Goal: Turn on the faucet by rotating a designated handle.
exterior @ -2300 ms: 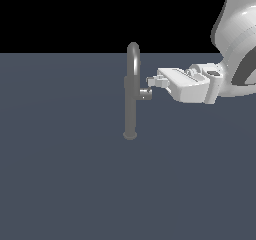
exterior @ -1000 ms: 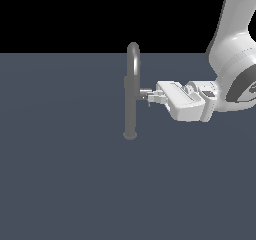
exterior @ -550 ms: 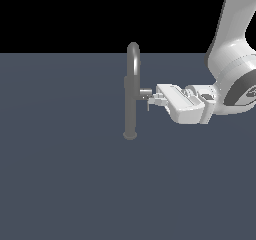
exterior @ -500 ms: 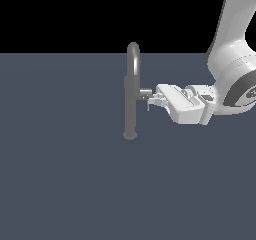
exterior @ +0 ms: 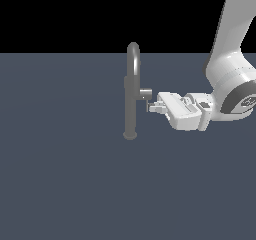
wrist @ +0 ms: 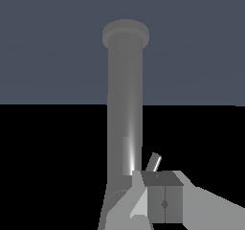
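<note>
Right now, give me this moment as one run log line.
phase: at handle | gripper fingertips beside handle stub, contact unclear | faucet upright | jaw state unclear

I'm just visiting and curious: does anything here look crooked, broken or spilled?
Nothing stands out. The faucet stands upright on its round base, with no water showing. The gripper sits right at the small handle on the column's side.
</note>
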Controlling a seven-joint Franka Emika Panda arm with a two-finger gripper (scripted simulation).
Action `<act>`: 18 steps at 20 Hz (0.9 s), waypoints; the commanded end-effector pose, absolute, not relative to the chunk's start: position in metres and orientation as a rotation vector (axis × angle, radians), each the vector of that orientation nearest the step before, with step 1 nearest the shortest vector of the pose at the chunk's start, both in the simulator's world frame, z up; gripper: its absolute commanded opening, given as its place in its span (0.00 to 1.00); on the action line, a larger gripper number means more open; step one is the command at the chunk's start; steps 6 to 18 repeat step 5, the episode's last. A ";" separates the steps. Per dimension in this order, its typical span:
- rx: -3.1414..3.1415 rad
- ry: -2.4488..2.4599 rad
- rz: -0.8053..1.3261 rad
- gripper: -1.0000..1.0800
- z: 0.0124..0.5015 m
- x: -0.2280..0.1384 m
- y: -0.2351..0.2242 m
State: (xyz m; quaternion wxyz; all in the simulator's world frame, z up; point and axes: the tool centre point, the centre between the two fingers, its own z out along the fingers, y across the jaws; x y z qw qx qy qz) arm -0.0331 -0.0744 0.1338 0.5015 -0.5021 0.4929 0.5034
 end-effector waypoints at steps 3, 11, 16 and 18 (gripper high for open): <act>-1.219 1.198 1.213 0.00 0.120 -0.013 -0.061; -1.217 1.202 1.215 0.00 0.116 -0.011 -0.061; -1.217 1.202 1.215 0.00 0.116 -0.011 -0.061; -1.217 1.202 1.215 0.00 0.116 -0.011 -0.061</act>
